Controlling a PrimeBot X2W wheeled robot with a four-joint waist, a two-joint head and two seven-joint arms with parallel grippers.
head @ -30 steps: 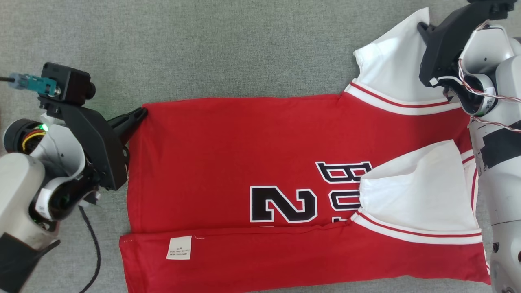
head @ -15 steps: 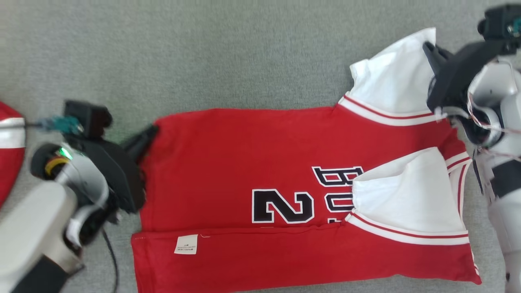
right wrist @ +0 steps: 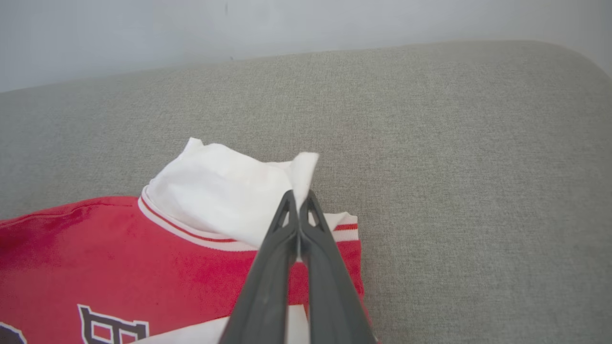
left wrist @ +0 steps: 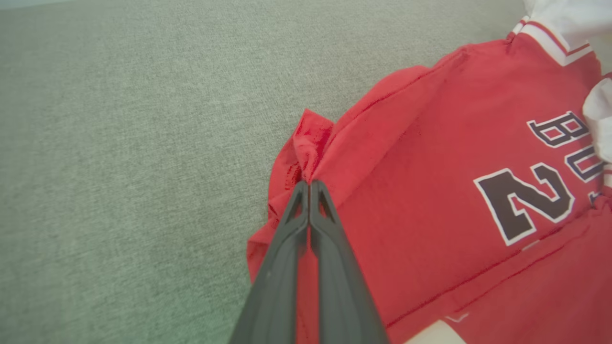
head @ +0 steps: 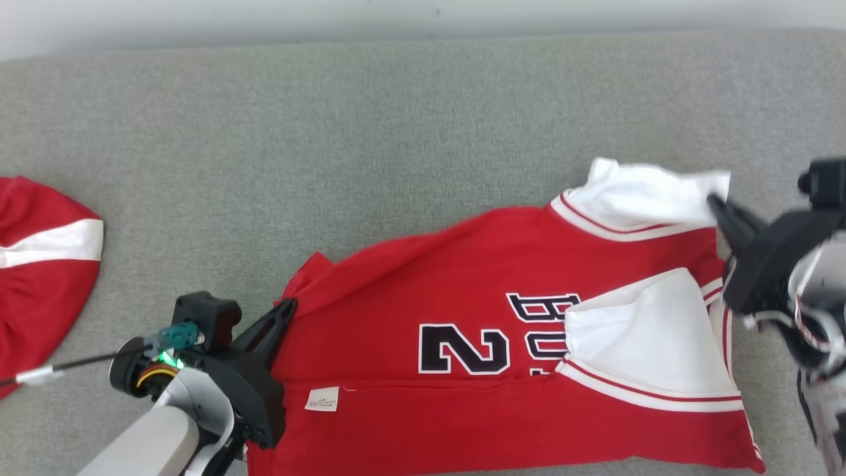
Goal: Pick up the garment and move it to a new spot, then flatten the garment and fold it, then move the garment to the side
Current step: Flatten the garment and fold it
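Since a second ago the head camera has tipped up and shifted the whole picture, but the garment (head: pixel 396 291) has changed shape as well: its far edge, then straight and flat, now slants and lifts at both ends where I hold it. It is a red jersey lying lengthwise across the grey padded surface (head: pixel 396 132), hem toward my left and shoulders toward my right. My left jaws are pressed together on the far hem corner (left wrist: pixel 308 143), which bunches into a small peak at their tips. My right jaws are clamped on the tip of the far white sleeve (right wrist: pixel 224 191), which stands up off the surface. I judge that I hold these two ends so the far edge travels as one and can come over toward me for the lengthwise fold. The near side looks done already. A strip is turned over along the near edge, showing a white care label (head: pixel 322 399), and the near sleeve (head: pixel 648 337) lies folded in over the chest. That sleeve covers part of the black, white-edged lettering (head: pixel 542 307), so I can read only a "2" (head: pixel 464 348) and what looks like "BU"; the label's print is too small to read. Well apart, at my far left, lies another red-and-white cloth (head: pixel 39 264).
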